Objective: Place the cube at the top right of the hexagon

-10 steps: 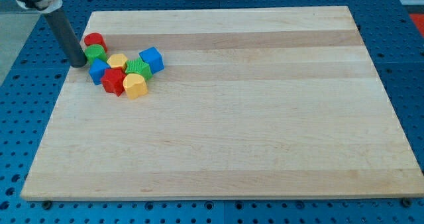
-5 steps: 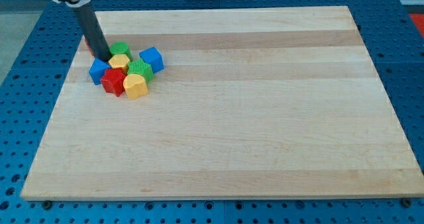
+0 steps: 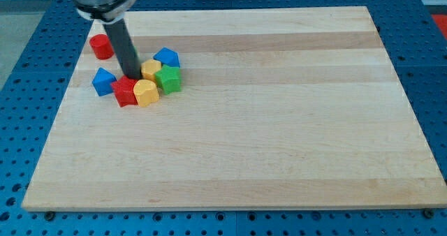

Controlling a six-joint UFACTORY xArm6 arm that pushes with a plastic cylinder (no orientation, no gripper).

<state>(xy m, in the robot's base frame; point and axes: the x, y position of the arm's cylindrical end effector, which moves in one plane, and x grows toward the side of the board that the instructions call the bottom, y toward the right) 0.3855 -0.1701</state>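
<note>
A tight cluster of blocks sits at the board's upper left. The blue cube (image 3: 166, 57) is at the cluster's upper right, touching a yellow hexagon-like block (image 3: 151, 70) just below and left of it. A green block (image 3: 168, 79) lies right of the yellow one. A red block (image 3: 126, 91) and a second yellow block (image 3: 145, 93) form the lower edge. Another blue block (image 3: 105, 80) lies at the left. My tip (image 3: 131, 76) stands inside the cluster, against the yellow hexagon's left side and above the red block.
A red cylinder (image 3: 102, 46) stands alone above and left of the cluster, near the left edge of the wooden board (image 3: 265, 124). Blue perforated table surrounds the board.
My tip has moved right and down into the cluster, pushing the green block, yellow hexagon and blue cube to the right. The red cylinder is left behind, now uncovered.
</note>
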